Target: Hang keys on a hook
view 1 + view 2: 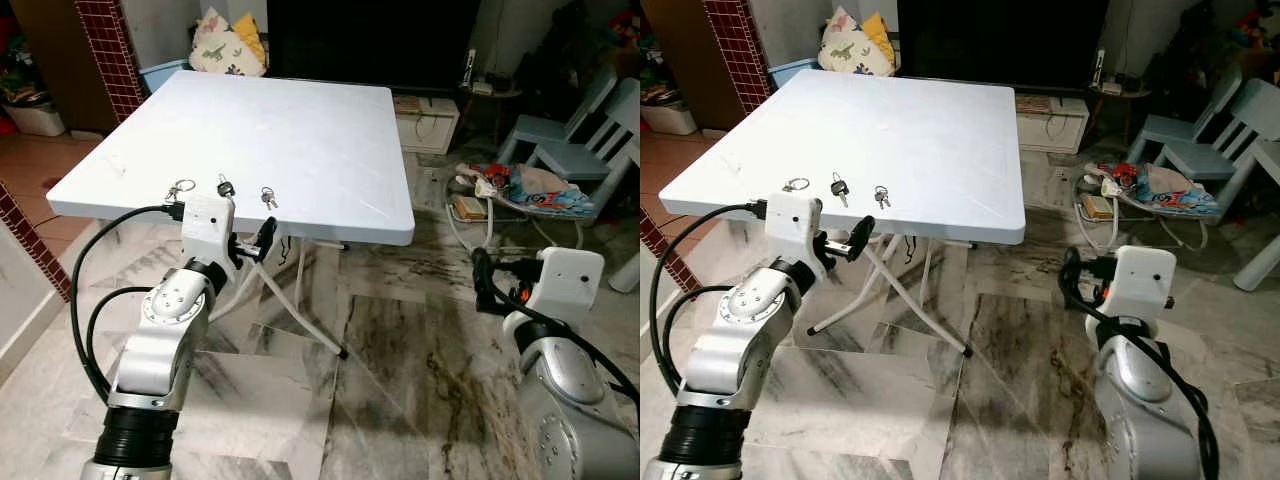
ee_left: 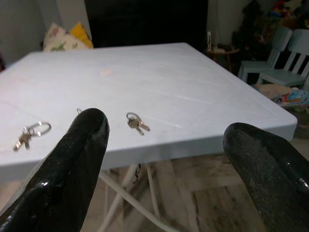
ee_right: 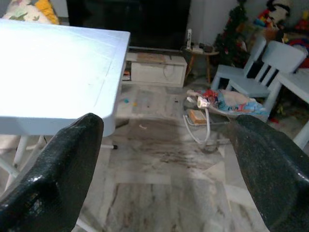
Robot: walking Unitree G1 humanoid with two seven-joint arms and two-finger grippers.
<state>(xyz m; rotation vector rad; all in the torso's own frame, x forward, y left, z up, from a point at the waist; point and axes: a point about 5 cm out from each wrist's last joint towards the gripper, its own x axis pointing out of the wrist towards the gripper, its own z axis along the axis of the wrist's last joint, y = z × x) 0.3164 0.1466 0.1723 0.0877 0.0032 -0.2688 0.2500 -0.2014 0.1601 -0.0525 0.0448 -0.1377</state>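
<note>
Three sets of keys lie near the front edge of the white folding table [image 1: 300, 130]. They are a ring with a small key [image 1: 180, 187], a black-headed key [image 1: 226, 187] and a silver pair [image 1: 268, 197]. My left gripper [image 1: 258, 240] is open, held above and in front of the table edge, near the keys. In the left wrist view the silver pair [image 2: 137, 123] lies between the two fingers [image 2: 84, 145], and the ring [image 2: 31, 131] sits off to one side. My right gripper [image 1: 485, 280] is open, high over the floor to the right of the table.
Crossed white legs [image 1: 300, 310] stand under the table. To the right are light blue chairs [image 1: 585, 130] and a low rack of clutter [image 1: 520, 190]. A white cabinet [image 1: 425, 120] and pillows [image 1: 228, 45] lie behind. A brick column [image 1: 110, 50] is at the back left.
</note>
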